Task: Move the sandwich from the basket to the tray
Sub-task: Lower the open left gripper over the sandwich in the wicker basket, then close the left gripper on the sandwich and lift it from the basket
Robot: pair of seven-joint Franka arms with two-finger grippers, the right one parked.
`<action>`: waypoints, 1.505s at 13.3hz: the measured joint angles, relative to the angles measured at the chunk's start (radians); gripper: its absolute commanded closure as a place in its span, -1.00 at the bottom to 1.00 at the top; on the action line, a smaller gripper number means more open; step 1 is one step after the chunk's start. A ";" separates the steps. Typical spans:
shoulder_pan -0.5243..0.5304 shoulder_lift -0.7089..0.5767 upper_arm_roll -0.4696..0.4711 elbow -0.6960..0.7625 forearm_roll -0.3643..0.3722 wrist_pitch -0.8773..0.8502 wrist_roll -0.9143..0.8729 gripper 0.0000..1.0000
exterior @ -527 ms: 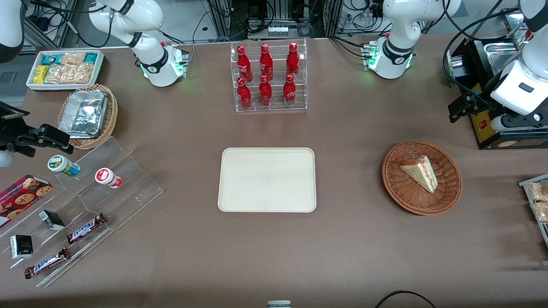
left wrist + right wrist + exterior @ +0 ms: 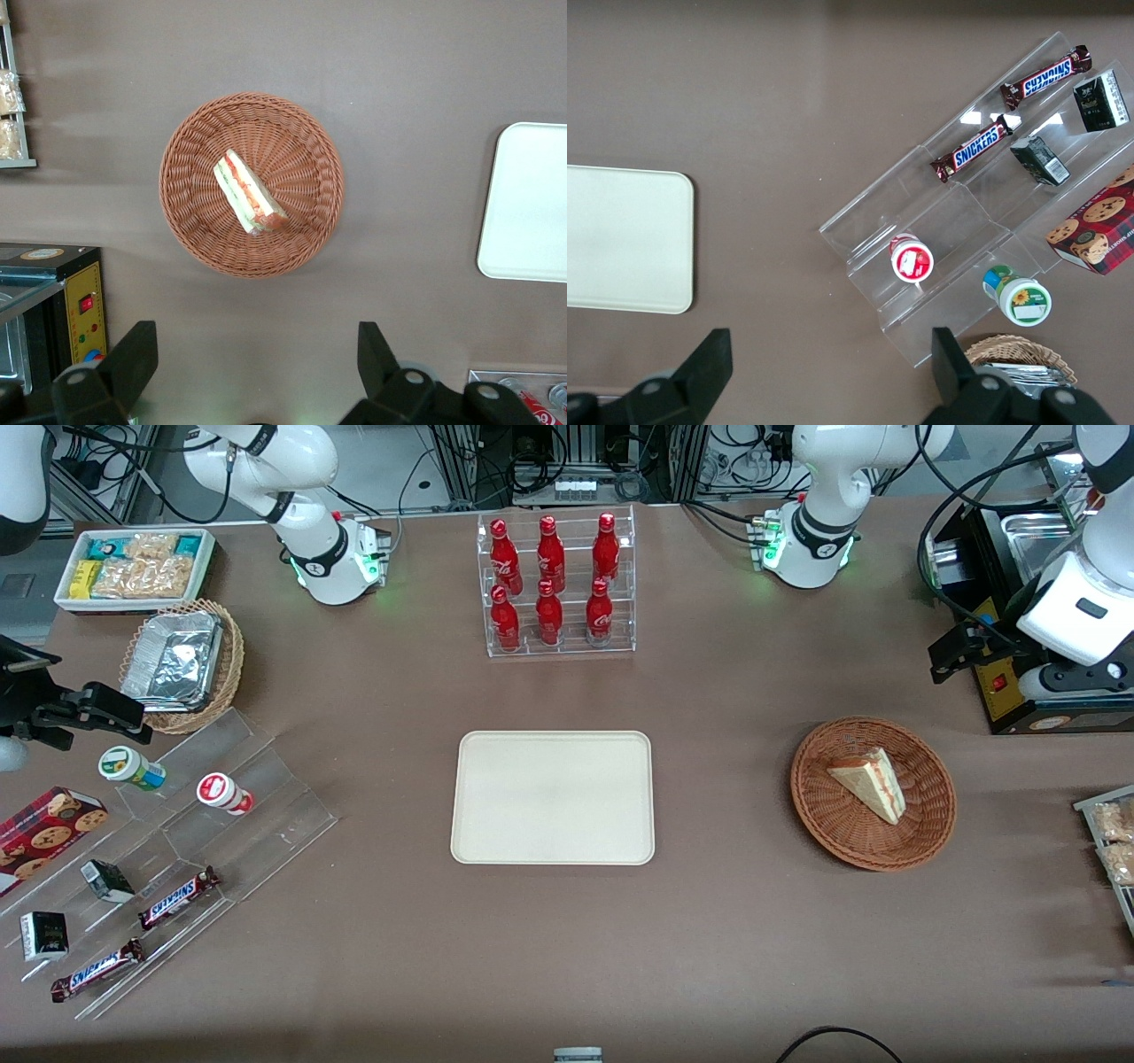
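Note:
The sandwich (image 2: 870, 783) (image 2: 247, 192), a pale triangular wedge with red and green filling along its edge, lies in the round reddish-brown basket (image 2: 921, 841) (image 2: 190, 239). The cream tray (image 2: 553, 797) (image 2: 530, 204) lies flat at the table's middle, bare. My gripper (image 2: 955, 652) (image 2: 257, 335) hangs above the table, farther from the front camera than the basket and a little toward the working arm's end. Its fingers (image 2: 133, 354) stand wide open with nothing between them, well clear of the basket.
A black appliance (image 2: 1019, 682) stands beside my gripper. A clear rack of red bottles (image 2: 556, 584) stands farther back than the tray. Packaged snacks (image 2: 1112, 841) lie at the working arm's end. Toward the parked arm's end are an acrylic snack display (image 2: 221, 824), a foil-container basket (image 2: 182, 664) and a white bin (image 2: 133, 567).
My wrist and gripper have shifted very slightly. The sandwich, basket and tray have not moved.

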 measured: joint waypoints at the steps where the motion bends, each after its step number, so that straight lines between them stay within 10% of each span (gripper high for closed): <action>1: 0.002 0.004 0.001 -0.009 0.000 0.007 0.000 -1.00; 20: 0.014 0.187 0.149 -0.453 0.002 0.588 -0.450 -1.00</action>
